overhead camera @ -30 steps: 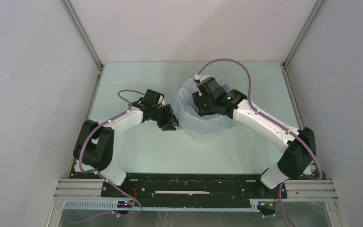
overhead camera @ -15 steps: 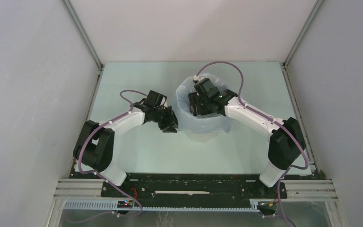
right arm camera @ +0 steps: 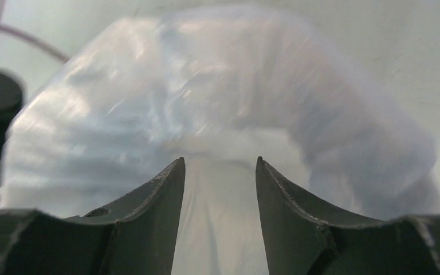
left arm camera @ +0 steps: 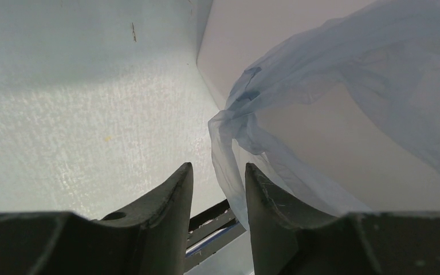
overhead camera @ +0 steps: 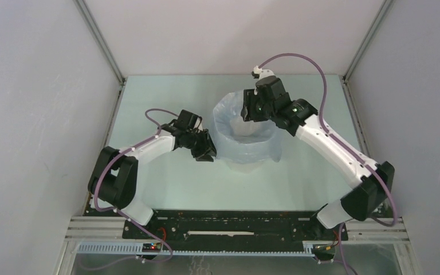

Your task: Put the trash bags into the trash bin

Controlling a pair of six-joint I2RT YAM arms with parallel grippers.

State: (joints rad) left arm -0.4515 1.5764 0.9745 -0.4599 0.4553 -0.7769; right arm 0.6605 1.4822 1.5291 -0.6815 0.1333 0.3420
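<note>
Now, over to the middle of the table (overhead camera: pixel 166 183), where the trash bin (overhead camera: pixel 245 165) stands upright, only a strip of its white wall peeking out low down. The trash bag (overhead camera: pixel 229 123) sits over its mouth, pale-blue film folded outward round the rim and hanging in wrinkles down the sides, with the bin's hollow showing pale in the centre.

On the left, the left gripper (overhead camera: pixel 207 152) is low and tucked just beside the bag's left flank. From its wrist view, the left gripper (left arm camera: pixel 216 169) has its jaws a narrow way apart, and a hanging fold of the bag (left arm camera: pixel 321 86) drops right into that gap, running close along the right-hand finger. Daylight shows between film and the other finger, so no pinch there.

Across on the right, the right gripper (overhead camera: pixel 246 112) is raised above the far side of the rim, pointing down toward the opening, its purple cable (overhead camera: pixel 298 57) arching high behind it. Its wrist view is smeared, but the right gripper (right arm camera: pixel 220 163) clearly has its jaws parted with nothing caught between them, the puffy collar of the bag (right arm camera: pixel 206 86) spread out below.
</note>
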